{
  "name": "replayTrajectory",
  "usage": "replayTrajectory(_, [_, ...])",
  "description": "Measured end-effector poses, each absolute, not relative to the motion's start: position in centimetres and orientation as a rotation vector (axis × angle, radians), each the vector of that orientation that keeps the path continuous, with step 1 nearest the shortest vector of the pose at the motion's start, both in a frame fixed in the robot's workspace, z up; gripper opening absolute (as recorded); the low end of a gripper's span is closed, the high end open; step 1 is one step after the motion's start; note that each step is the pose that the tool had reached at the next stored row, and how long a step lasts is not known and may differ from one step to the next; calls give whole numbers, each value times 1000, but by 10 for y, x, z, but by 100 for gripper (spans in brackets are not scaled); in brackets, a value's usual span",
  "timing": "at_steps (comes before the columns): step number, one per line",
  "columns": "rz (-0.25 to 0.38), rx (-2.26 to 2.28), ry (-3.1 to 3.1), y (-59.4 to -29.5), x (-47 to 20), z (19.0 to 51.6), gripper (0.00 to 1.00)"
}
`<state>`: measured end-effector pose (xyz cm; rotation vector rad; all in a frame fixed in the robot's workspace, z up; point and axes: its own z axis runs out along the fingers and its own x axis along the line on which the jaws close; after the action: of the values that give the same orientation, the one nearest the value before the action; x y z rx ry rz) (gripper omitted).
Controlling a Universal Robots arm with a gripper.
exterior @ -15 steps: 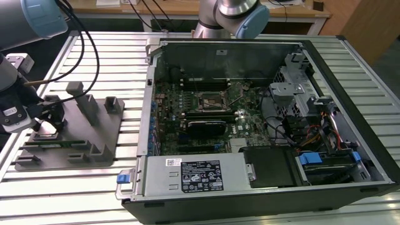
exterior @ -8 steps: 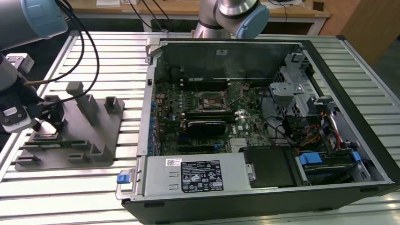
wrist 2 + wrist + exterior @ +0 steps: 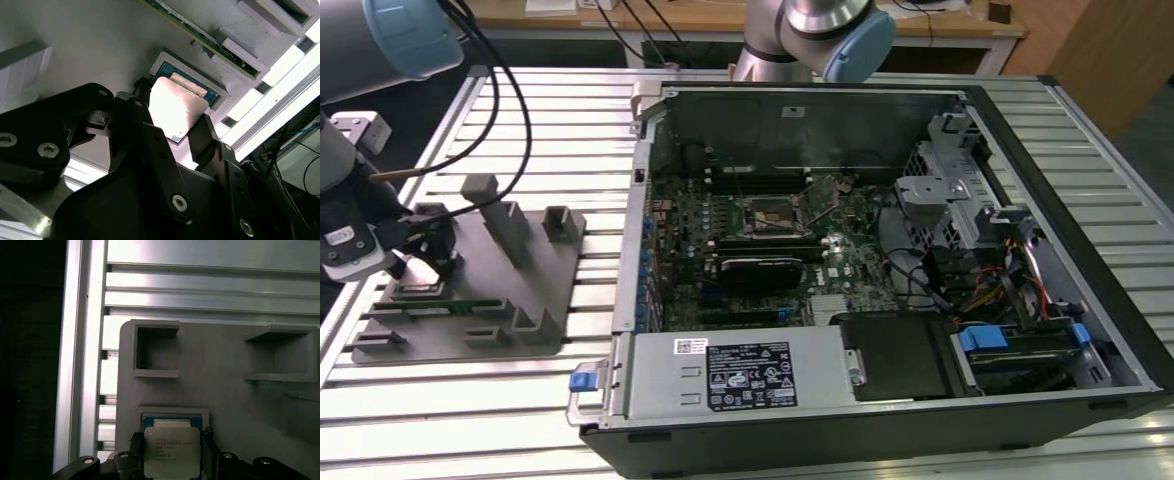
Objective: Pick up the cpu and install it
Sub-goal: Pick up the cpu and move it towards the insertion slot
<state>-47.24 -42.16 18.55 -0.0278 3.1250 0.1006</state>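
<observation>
Gripper (image 3: 172, 460) clamping cpu (image 3: 171, 446), at grey tray (image 3: 225, 365) pocket

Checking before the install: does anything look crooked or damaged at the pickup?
Nothing stands out. The cpu sits square in the hand, over its pocket in the grey tray, no damage visible.

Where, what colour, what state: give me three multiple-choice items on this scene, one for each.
1. Where is the gripper? A. over the tray B. over the drives C. over the power supply
2. The cpu has a top that is: A. red B. silvery-grey C. black
3. The case is: A. shut B. wrapped C. open
Answers: 1 A, it hangs over the grey tray at the exterior view's left; 2 B, its top shines pale grey in the first wrist view; 3 C, the board inside shows.
</observation>
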Motion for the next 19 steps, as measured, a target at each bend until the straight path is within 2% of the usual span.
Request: replayTrajectory(19, [101,-28,3125,-422,-472,216,54])
